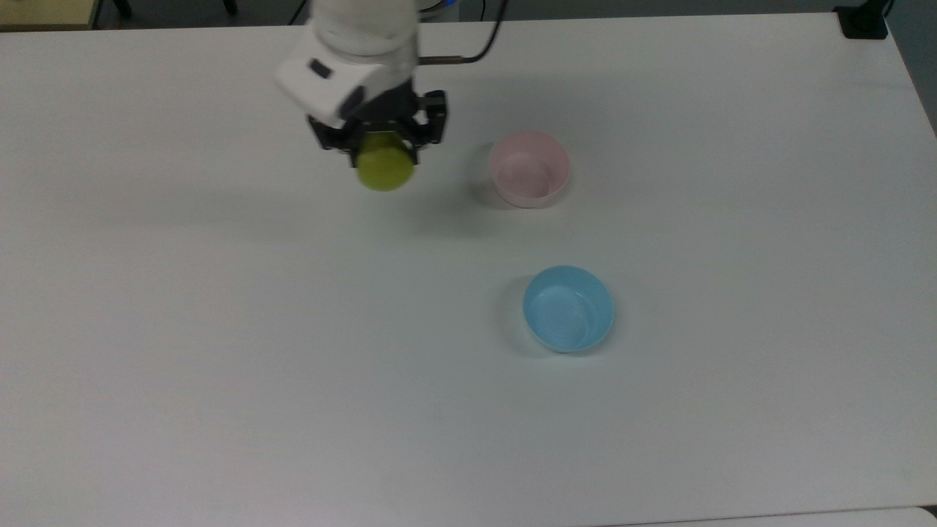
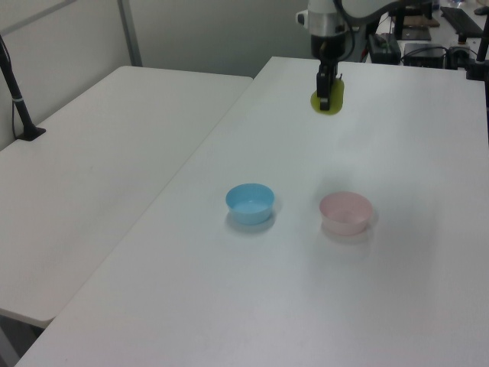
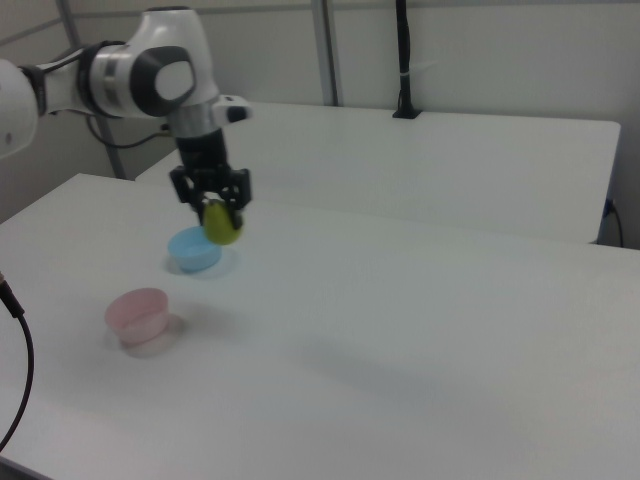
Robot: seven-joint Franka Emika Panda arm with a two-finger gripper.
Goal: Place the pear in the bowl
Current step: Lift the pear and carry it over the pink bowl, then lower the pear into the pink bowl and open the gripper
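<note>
My gripper [image 1: 382,150] is shut on the yellow-green pear [image 1: 384,170] and holds it high above the white table [image 1: 219,351]. The pear [image 2: 327,99] hangs between the fingers, well off the surface. In the right view the pear [image 3: 222,224] sits between the dark fingers of the gripper [image 3: 215,203]. The pale pink bowl [image 1: 529,168] stands on the table to the top view's right of the held pear, apart from it. This pink bowl [image 2: 346,212] [image 3: 139,313] holds nothing.
A light blue bowl [image 1: 568,308] stands on the table nearer the top view's bottom edge, below and right of the pink one. It also shows as the blue bowl [image 2: 250,203] [image 3: 195,249]. A second white table [image 2: 99,153] adjoins in the left view.
</note>
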